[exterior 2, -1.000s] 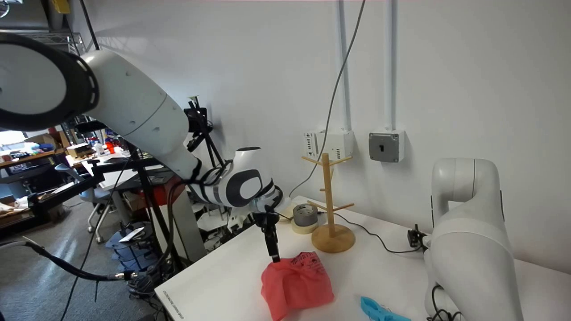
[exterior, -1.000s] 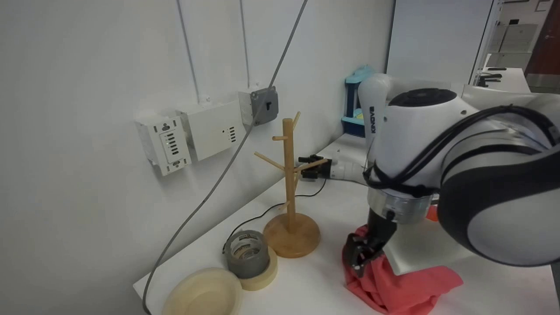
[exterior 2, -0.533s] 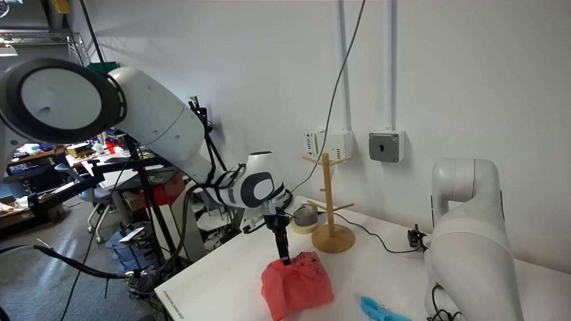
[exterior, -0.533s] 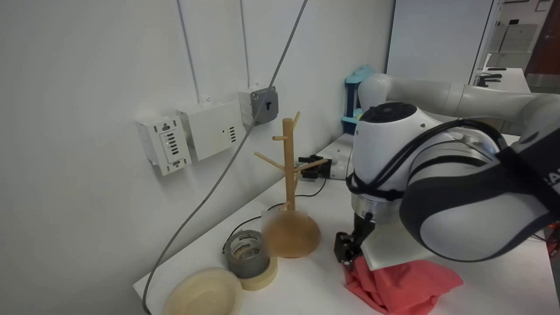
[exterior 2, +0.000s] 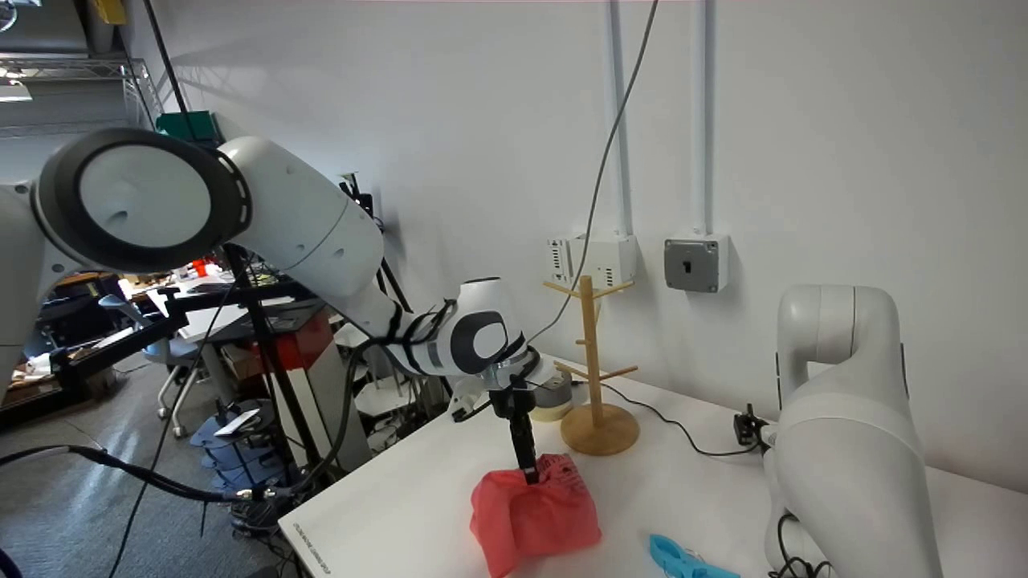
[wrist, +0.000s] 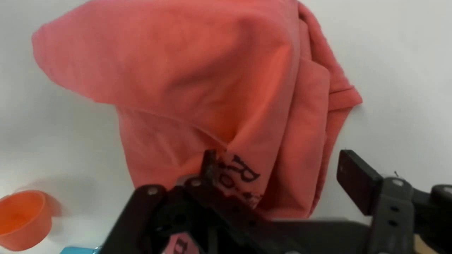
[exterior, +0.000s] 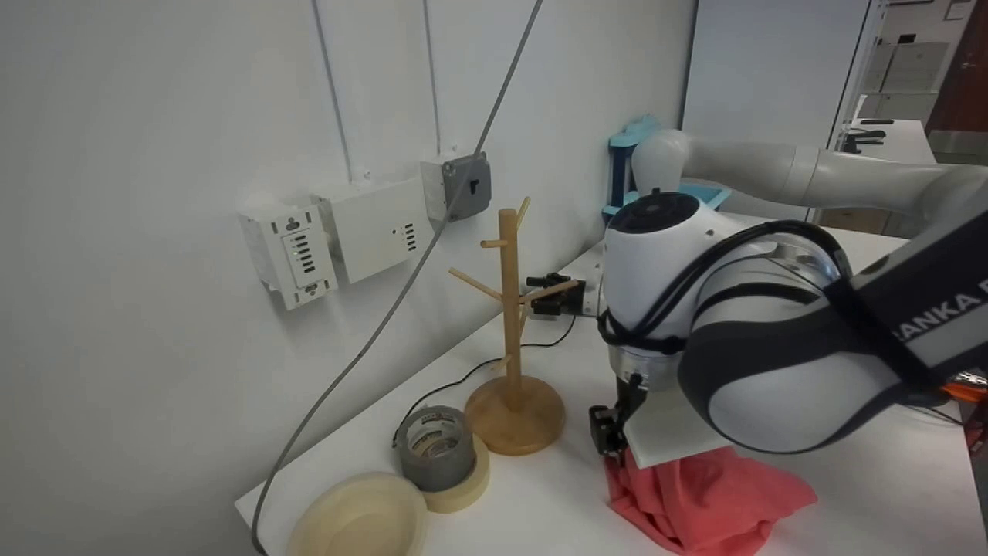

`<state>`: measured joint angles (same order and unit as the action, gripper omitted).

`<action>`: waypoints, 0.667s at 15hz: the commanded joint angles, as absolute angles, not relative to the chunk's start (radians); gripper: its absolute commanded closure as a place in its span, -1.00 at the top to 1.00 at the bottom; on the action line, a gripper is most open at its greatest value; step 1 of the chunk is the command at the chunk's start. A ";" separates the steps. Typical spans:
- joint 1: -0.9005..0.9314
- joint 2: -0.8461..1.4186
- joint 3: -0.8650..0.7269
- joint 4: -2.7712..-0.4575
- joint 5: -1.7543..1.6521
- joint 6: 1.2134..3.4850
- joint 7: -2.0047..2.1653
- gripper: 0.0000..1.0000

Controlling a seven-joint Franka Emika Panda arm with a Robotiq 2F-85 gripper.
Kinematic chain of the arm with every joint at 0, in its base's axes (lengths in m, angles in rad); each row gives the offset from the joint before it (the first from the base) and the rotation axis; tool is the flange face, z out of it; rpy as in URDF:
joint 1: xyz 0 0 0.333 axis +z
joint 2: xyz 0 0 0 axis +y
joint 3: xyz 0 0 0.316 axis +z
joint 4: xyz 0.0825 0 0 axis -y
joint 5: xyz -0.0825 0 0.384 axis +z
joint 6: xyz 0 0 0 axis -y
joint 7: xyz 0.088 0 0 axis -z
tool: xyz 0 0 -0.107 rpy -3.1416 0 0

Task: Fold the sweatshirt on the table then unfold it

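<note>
A: What does the wrist view show of the gripper (wrist: 279, 167)?

B: Its jaws are spread wide and hold nothing. One of the fingers (wrist: 356, 181) is over the white table (wrist: 399, 106), just beside the sweatshirt (wrist: 159, 70); the opposite one is over the sweatshirt itself, close to some dark lettering (wrist: 243, 171).

A: Touching it?

B: I can't tell. The sweatshirt lies on the table, bunched and folded over itself, and part of it shows in the gap.

A: Anything else?

B: An orange cup (wrist: 33, 231), cut off at the edge, apart from the sweatshirt.

A: Now in an exterior view.

B: The gripper is at the sweatshirt's edge nearest the wooden stand (exterior: 509, 332), which is upright. A grey tape roll (exterior: 436, 467) sits on a wider beige roll (exterior: 463, 498), beside the stand's base, and a pale bowl (exterior: 363, 533) is next to the rolls. How far the jaws are spread doesn't show clearly from there.

A: And in an exterior view with the blue object (exterior 2: 687, 560)?

B: It lies on the table near the sweatshirt. The gripper's tip is over the end of the sweatshirt nearer the stand; seen side-on, its spread is hidden. Another robot arm (exterior 2: 851, 449) is by the table, and a grey box (exterior 2: 692, 265) is on the wall (exterior 2: 803, 160) behind.
</note>
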<state>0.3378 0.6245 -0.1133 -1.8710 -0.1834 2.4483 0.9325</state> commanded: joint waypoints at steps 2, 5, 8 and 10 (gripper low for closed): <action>0.352 0.662 -0.136 -1.822 -0.219 2.400 0.971 0.24; 0.354 0.667 -0.138 -1.818 -0.220 2.397 0.971 -0.25; 0.363 0.653 -0.143 -1.824 -0.232 2.401 0.974 -0.70; 0.366 0.633 -0.141 -1.836 -0.238 2.404 0.970 -0.98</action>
<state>0.3436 0.6487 -0.1229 -1.8483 -0.1977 2.4371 0.9384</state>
